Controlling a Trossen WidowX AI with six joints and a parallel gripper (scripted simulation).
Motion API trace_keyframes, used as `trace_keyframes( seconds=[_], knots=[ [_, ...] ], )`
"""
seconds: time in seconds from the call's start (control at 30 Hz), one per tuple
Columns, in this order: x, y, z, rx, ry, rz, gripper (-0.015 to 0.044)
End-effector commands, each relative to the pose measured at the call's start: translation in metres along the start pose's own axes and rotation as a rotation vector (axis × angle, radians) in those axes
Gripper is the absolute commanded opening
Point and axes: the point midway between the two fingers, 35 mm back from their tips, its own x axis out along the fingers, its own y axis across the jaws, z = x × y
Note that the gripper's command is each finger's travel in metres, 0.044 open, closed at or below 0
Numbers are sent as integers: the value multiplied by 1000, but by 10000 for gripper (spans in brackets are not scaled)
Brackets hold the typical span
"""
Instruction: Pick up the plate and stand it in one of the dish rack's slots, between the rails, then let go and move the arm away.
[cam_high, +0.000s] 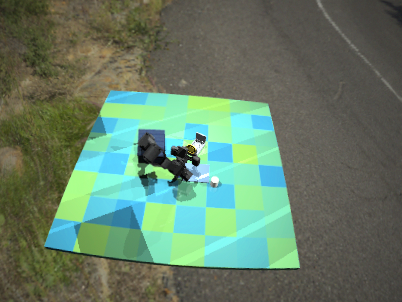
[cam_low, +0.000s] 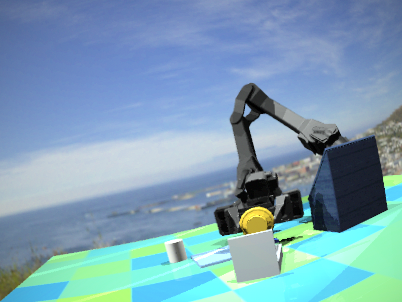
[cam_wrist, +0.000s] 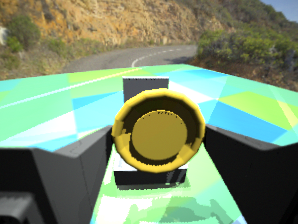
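Yellow and round, the plate (cam_wrist: 158, 130) stands on its edge between the two dark fingers of the gripper (cam_wrist: 158, 150). The fingers are closed on the plate's rim from both sides and stand quite wide, because the plate is wide. In the wrist view the hollow face of the plate looks toward the camera.

All places here are given relative to the dish rack (cam_low: 255, 254), which is the grey and white frame on the checkered mat (cam_high: 240, 235) of green and blue squares.

In the exterior view, going from left to right: a small white cylinder (cam_low: 175, 250) stands on the mat to the left of the rack, well apart from it. Between the cylinder and the rack lies a flat pale blue sheet (cam_low: 212, 256), near the rack's left side. Then comes the rack with its flat grey end wall toward the camera. The plate (cam_low: 256, 220) is just above and behind this wall, and its lower part is hidden by the wall, so I cannot tell if it touches the rails. Behind the rack is the black arm (cam_low: 247, 145), bent high over it. To the right of the rack stands a dark blue block (cam_low: 350, 185) with a sloped top, apart from the rack.

In the top view the plate (cam_high: 191, 149) sits at the near end of the rack (cam_high: 199, 142), with the gripper (cam_high: 186, 154) around it.
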Motion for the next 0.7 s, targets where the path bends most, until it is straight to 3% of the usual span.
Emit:
trace_keyframes(
  seconds=[0.0, 0.67],
  knots=[
    [9, 1, 2, 4, -4, 3, 0],
    [34, 1, 5, -10, -6, -7, 0]
  ],
)
